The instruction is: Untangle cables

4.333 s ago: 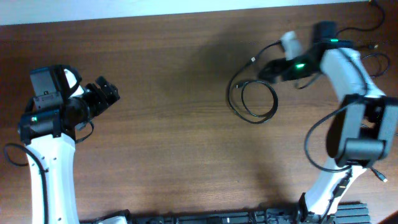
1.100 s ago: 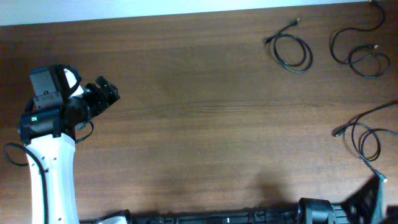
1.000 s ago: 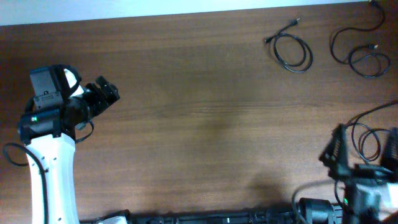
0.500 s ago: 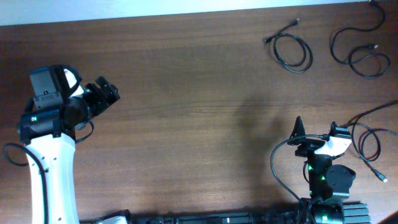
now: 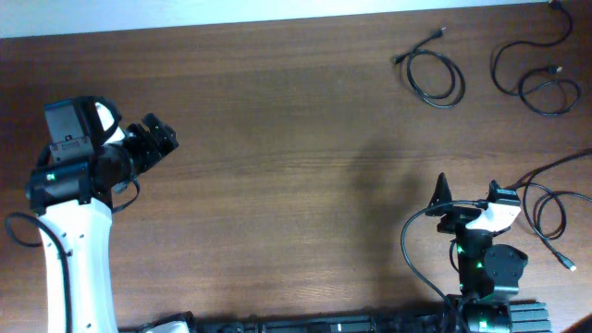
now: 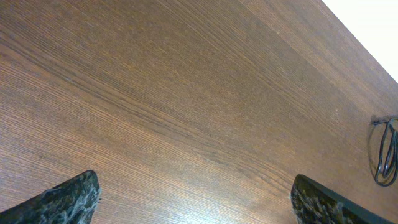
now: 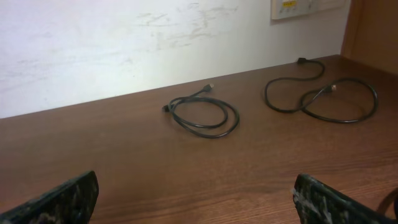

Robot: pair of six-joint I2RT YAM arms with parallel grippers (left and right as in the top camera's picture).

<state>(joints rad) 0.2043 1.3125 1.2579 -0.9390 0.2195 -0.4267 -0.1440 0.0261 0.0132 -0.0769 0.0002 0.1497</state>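
The three cables lie apart from each other on the brown worktop, and none crosses another. The coiled cable rests near the far edge. The double-loop cable is beside it toward the far right corner, with a clear gap between them. The third cable lies at the right side, just beside the right arm, and one end runs off the picture edge. The left tool hovers over bare wood at the left, well apart from every cable. Its fingers are spread wide and it grasps nothing. The right tool is also released and empty, with its fingers far apart at the lower corners of its wrist view. That arm sits folded close to its base. In my judgement the separating is finished or almost finished, and this moment is a pause with both arms parked. If one more move is wanted, it would be for the third cable, whose small loops look a little bunched. The right tool would need to reach only a short way to the side, pinch one strand near its plug, and draw it out gently so the loops open without dragging toward the others.
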